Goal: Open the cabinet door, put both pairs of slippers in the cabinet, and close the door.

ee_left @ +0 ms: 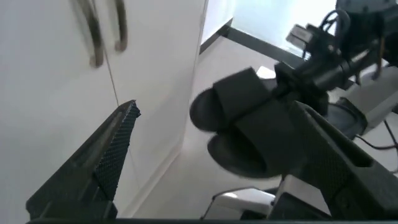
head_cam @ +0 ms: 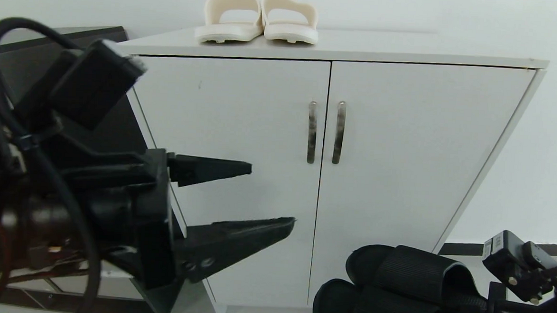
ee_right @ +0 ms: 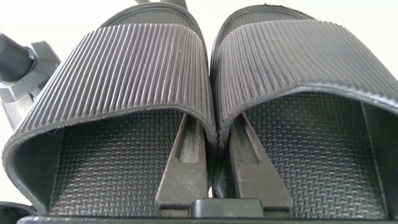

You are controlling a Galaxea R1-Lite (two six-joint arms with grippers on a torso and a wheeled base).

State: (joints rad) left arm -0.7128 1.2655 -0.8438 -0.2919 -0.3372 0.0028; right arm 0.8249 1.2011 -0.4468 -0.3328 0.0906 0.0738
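- Across the middle of the head view, the white two-door wooden cabinet stands shut; I judge that every step is still left.
- Left of frame, the left gripper is spread wide and empty, short of the metal bar handles.
- Lower right, the right gripper pinches the black ribbed-strap slippers by their inner walls.
- Top centre, the cream foam slippers sit on the cabinet top.
- Behind are a white wall, pale floor and dark skirting.
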